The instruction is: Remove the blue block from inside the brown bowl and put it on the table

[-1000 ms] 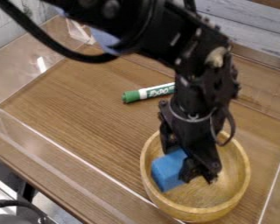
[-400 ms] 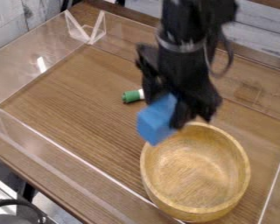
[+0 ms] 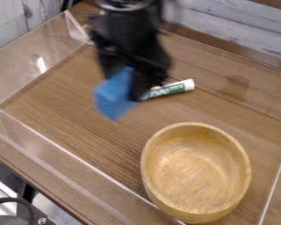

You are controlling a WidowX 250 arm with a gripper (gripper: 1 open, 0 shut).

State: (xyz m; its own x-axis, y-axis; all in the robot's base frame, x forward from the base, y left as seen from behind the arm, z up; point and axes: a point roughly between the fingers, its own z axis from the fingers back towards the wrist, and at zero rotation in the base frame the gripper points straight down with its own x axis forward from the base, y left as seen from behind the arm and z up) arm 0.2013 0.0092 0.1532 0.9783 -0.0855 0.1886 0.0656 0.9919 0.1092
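Note:
The blue block [image 3: 113, 97] hangs in the air above the table [image 3: 73, 132], to the upper left of the brown bowl [image 3: 198, 171]. My gripper [image 3: 126, 77] is shut on the block's top end, pointing almost straight down, with the black arm rising out of the top of the view. The bowl sits at the lower right and holds nothing. The block's upper part is partly hidden by the fingers.
A green-and-white marker [image 3: 168, 90] lies on the table just right of the gripper. Low clear acrylic walls [image 3: 38, 66] edge the tabletop on the left and front.
The gripper has lifted the blue block out of the bowl and carried it up and to the left. The bowl now holds nothing, and the marker's right end is uncovered.

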